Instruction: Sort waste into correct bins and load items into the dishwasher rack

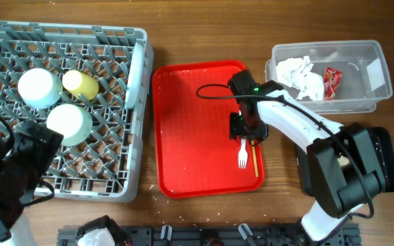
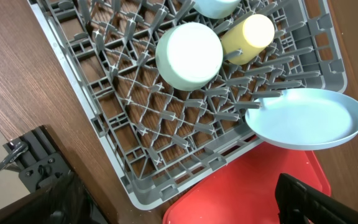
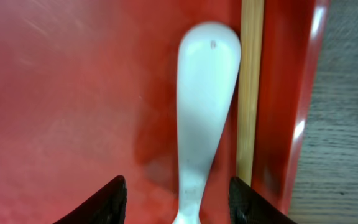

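My right gripper [image 1: 247, 128] [image 3: 179, 202] is open, low over the right side of the flat red serving tray [image 1: 190, 137], with a finger on each side of the white plastic fork [image 1: 242, 157] [image 3: 207, 93]. The thin wooden stick [image 1: 254, 158] [image 3: 249, 93] lies beside the fork along the tray's right rim. The grey dishwasher rack [image 1: 5, 41] [image 2: 114, 143] holds two pale bowls [image 1: 40, 87] [image 1: 69, 123], the yellow cup [image 1: 81, 83] [image 2: 248, 37] and the light-blue plate [image 2: 306, 118]. My left gripper [image 1: 33, 154] [image 2: 173, 208] is open and empty, high over the rack's near side.
The clear tub [image 1: 375, 68] at the back right holds the crumpled white napkin [image 1: 301, 75] and the red wrapper [image 1: 332, 82]. The black tray [image 1: 387, 164] lies below it, mostly hidden under my right arm. Small crumbs dot the table in front of the red tray.
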Tool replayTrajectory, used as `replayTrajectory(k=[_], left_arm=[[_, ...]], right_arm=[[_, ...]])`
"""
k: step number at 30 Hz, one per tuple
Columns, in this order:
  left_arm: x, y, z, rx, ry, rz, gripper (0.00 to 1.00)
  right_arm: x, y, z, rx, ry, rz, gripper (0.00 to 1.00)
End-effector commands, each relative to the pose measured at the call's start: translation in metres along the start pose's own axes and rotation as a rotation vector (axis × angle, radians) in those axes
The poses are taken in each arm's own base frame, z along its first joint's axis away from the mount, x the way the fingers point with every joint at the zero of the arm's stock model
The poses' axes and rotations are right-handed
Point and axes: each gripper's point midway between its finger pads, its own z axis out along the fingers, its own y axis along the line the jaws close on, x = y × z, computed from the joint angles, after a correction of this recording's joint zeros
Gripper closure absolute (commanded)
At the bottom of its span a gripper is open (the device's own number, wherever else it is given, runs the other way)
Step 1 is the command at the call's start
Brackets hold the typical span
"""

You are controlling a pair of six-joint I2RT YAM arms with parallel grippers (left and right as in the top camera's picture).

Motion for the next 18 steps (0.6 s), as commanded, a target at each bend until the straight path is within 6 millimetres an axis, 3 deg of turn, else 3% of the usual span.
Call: replayTrajectory(k=[1, 4, 7, 14, 18], left_arm=[[-0.002, 0.003, -0.001, -0.012, -0.013, -0.005, 0.0], [-0.002, 0.003, -0.001, -0.012, -0.013, -0.005, 0.0], [-0.002, 0.003, -0.001, -0.012, -0.013, -0.005, 0.0], [-0.002, 0.003, -0.001, -0.012, -0.013, -0.005, 0.0], [-0.002, 0.003, -0.001, -0.012, -0.013, -0.005, 0.0]], right_arm=[[0.019, 0.001, 0.022, -0.01, 0.044, -0.007, 0.47], [0.03, 0.005, 0.03, -0.029, 0.066, 0.012, 0.48], [0.039, 0.009, 0.03, -0.035, 0.099, 0.033, 0.57], [0.078, -0.002, 0.024, 0.014, 0.257, 0.075, 0.57], [0.072, 0.006, 0.032, -0.002, 0.21, 0.075, 0.57]])
